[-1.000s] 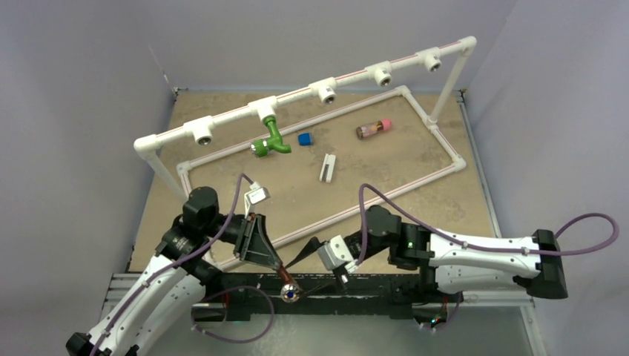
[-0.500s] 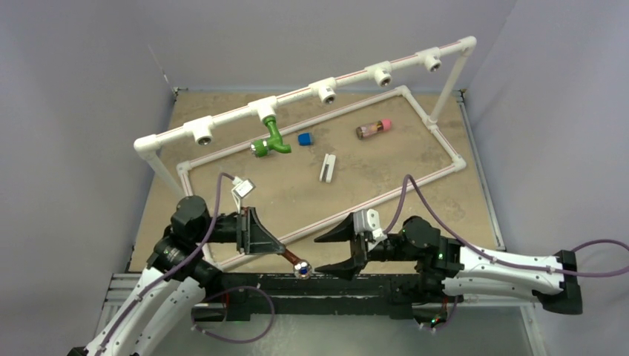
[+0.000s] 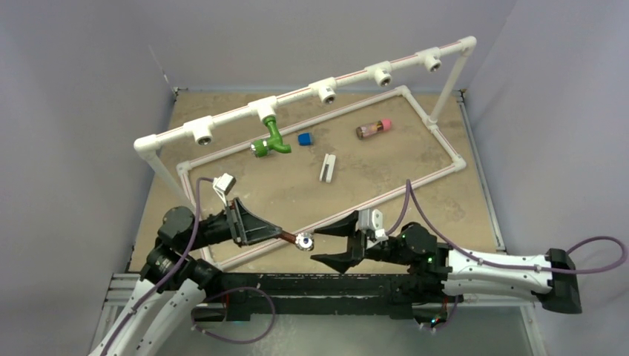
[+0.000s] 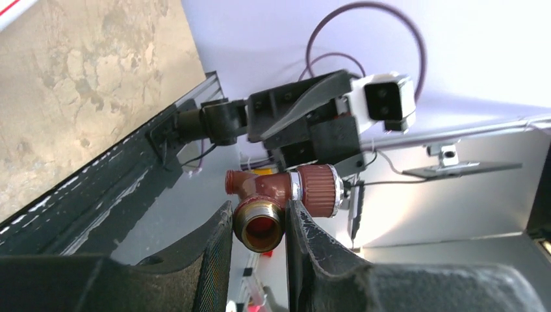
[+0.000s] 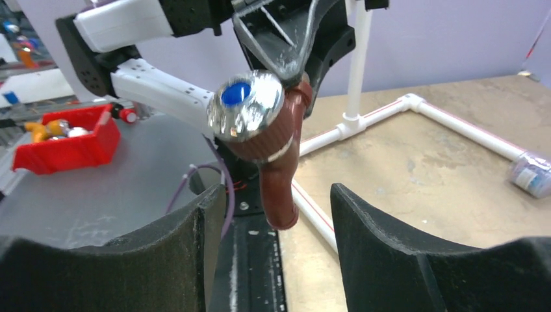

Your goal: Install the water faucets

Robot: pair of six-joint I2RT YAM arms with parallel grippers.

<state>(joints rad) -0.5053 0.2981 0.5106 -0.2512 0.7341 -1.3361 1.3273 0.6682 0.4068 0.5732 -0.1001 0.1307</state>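
The dark reddish-brown faucet (image 3: pixel 297 239) with a chrome, blue-dotted knob is held in my left gripper (image 3: pixel 280 236), shut on its brass threaded end (image 4: pixel 261 225), above the table's near edge. My right gripper (image 3: pixel 326 243) is open, its jaws facing the faucet from the right; in the right wrist view the faucet (image 5: pixel 276 153) hangs between and beyond my fingers (image 5: pixel 383 244) without touching them. The bright green faucet (image 3: pixel 269 141) hangs from a white tee on the raised pipe rail (image 3: pixel 304 92).
A white pipe frame (image 3: pixel 445 148) lies on the brown table. Inside it are a blue block (image 3: pixel 304 139), a white clip (image 3: pixel 327 167) and a brownish cylinder with a pink cap (image 3: pixel 373 128). A red parts bin (image 5: pixel 68 140) sits off the table.
My left gripper lifted the brown faucet up and forward over the table's front edge. My right arm swung out and turned its jaws toward the faucet.
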